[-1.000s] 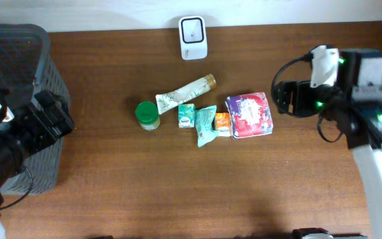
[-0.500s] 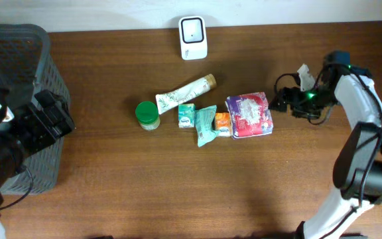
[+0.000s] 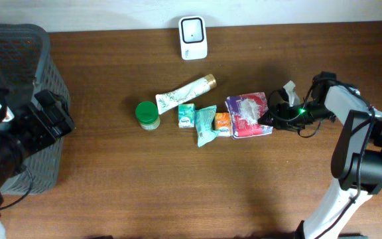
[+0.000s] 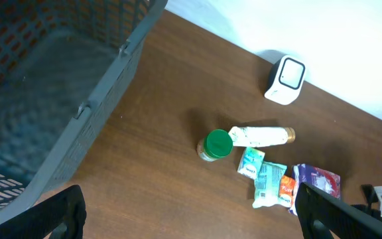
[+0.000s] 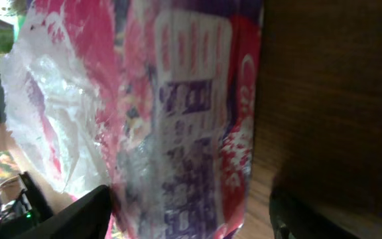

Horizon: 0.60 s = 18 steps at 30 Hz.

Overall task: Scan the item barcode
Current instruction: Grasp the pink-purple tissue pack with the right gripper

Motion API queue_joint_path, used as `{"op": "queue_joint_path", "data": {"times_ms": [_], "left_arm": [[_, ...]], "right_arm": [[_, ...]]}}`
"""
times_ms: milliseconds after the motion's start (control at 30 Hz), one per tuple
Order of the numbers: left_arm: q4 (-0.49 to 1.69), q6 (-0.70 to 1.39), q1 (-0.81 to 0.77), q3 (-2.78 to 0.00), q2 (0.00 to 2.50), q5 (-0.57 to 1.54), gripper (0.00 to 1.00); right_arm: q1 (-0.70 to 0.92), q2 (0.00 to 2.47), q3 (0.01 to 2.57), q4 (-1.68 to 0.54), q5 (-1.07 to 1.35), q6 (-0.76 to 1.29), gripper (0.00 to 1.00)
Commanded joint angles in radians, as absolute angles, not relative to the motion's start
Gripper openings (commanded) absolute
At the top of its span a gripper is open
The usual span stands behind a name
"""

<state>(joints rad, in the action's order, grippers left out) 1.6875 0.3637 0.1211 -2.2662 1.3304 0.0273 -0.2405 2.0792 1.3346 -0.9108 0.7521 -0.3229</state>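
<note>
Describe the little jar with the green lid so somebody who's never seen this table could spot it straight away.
On the brown wooden table, a cluster of packaged items lies in front of the white scanner at the back edge. The green-lidded jar sits at the cluster's left end, beside the pale squeeze tube. It alone is round and green-topped.

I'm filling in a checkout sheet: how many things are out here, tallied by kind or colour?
Jar: 1
Tube: 1
Teal, small pack and pouch: 2
Orange pack: 1
Purple-red bag: 1
Scanner: 1
Basket: 1
Total: 8
</note>
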Motion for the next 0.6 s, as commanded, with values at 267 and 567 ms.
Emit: {"op": "queue_joint_path", "data": {"times_ms": [267,567], "left_arm": [[1.688,0.374,0.128,-2.265,1.329,0.035,0.99],[1.688,0.374,0.128,-2.265,1.329,0.035,0.99]], "right_arm": [[-0.234,2.029,1.460,-1.066,0.879,-0.325,0.04],[-0.234,1.978,1.552,-1.139,0.582,-0.219,0.71]]}}
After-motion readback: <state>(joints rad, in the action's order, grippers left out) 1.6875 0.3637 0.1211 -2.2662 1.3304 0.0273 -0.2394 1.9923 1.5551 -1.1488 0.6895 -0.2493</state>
